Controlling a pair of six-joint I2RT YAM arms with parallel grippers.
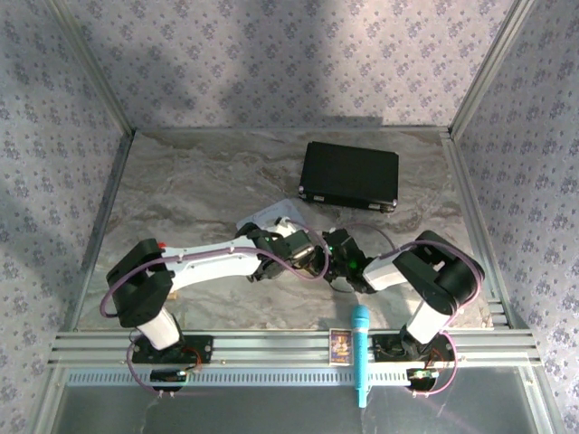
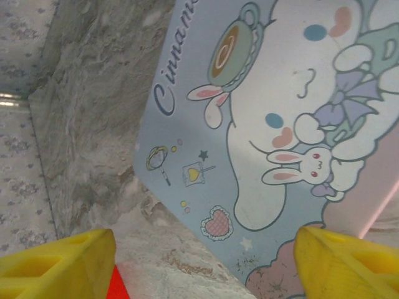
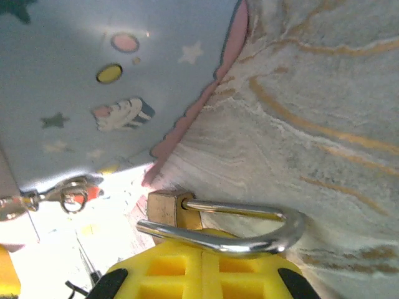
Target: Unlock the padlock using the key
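Top external view: the left arm reaches toward the middle of the bench (image 1: 181,181). The left end effector (image 1: 270,258) sits just beside the right end effector (image 1: 336,251), the two nearly meeting. A pastel cartoon tin (image 1: 271,212) lies just beyond the left end effector. A black case (image 1: 348,174) lies farther beyond the right end effector, well apart from it. Behind the right end effector, by the arm bases, a blue microphone (image 1: 360,357) lies across the rail with a small card (image 1: 340,345) just beside it.

Left wrist view: the left end effector (image 2: 206,265) is spread, its yellow fingers (image 2: 56,265) standing at opposite edges. The tin's printed lid lies directly ahead of it. A small red object (image 2: 118,285) sits just inside the left-hand finger.

Right wrist view: the right end effector (image 3: 202,249) has its fingers pressed together. The padlock (image 3: 163,208) is at their tips, with its brass body touching them and its silver shackle (image 3: 249,232) lying across them. The body is not actually pinched. To the left of this end effector, a small metal ring (image 3: 73,198) lies near the tin's edge.
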